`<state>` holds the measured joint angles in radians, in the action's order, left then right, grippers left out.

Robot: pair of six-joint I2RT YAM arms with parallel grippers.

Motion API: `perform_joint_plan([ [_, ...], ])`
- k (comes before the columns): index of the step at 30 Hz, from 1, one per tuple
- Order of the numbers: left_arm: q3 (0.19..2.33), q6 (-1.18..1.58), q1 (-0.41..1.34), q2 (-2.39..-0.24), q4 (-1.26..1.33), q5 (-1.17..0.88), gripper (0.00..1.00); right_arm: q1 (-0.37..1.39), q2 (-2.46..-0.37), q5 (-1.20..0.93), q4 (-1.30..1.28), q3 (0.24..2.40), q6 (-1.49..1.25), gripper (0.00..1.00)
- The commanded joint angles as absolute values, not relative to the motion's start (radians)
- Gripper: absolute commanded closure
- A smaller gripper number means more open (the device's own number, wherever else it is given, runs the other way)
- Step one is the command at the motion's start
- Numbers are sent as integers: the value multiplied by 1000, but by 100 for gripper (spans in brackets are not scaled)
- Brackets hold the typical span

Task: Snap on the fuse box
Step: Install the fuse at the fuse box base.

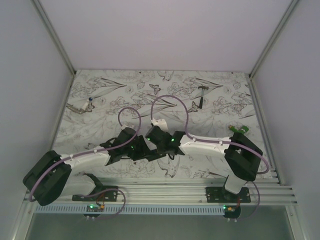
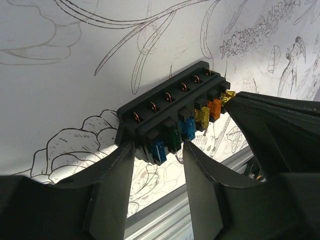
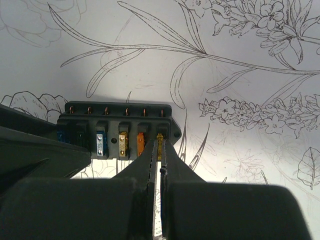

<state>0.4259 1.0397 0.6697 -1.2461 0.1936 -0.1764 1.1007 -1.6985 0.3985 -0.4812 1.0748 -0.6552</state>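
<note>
Black rectangular plastic fuse box (image 2: 165, 107), flanked by the half-spread left gripper (image 2: 158, 147), was best steadied while the small yellow fuse (image 2: 228, 95) pinched in the right gripper (image 3: 160, 150) was seated squarely.

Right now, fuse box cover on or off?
Off. The fuse box shows its coloured fuses bare in both wrist views; no cover in sight.

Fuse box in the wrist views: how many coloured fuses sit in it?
6, in one row along the fuse box: blue, green, blue, yellow, orange, then a yellow end fuse pinched by the right gripper.
</note>
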Motion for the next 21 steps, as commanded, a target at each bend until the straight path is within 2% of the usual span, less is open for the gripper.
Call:
perform_joint_plan([
  [1, 413, 1050, 678, -1289, 207, -160, 55, 1078, -1748, 341, -521, 983, -624, 100],
  [13, 409, 1039, 665, -1302, 200, -152, 57, 1025, -1765, 258, -515, 918, -592, 100],
  [21, 409, 1020, 637, -1312, 180, -155, 57, 990, -1702, 226, -511, 888, -548, 100],
])
